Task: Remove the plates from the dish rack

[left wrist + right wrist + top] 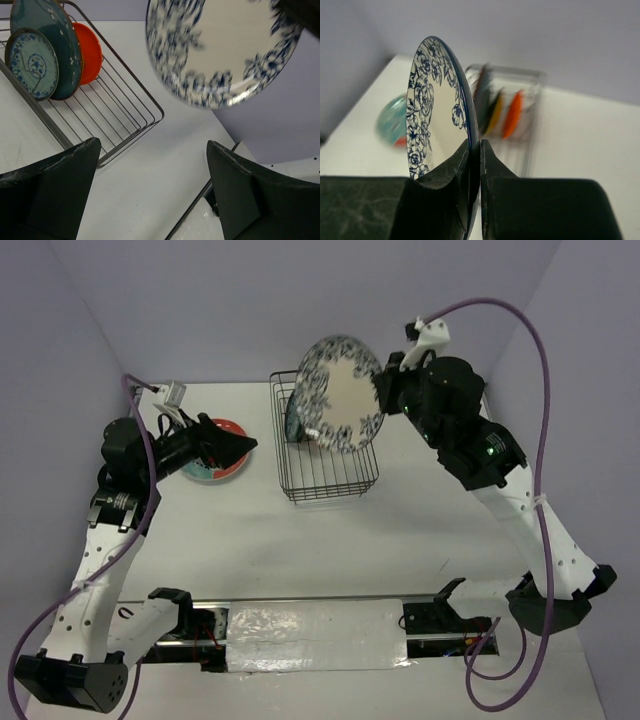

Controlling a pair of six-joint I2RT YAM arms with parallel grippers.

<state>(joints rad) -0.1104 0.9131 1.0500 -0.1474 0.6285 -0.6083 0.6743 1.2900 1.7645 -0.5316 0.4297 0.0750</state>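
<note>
The right gripper (475,165) is pinched shut on the rim of the floral plate (427,110), holding it on edge above the rack (325,475), seemingly clear of the prongs. Four more stand at the rack's far left end: small patterned plate (32,65), teal plate (60,35), yellow plate, orange plate (89,52). The left gripper (155,190), wide and empty, hovers over the red-rimmed plate (212,473) lying left of the rack. I'd judge it the nearer arm for those four.
</note>
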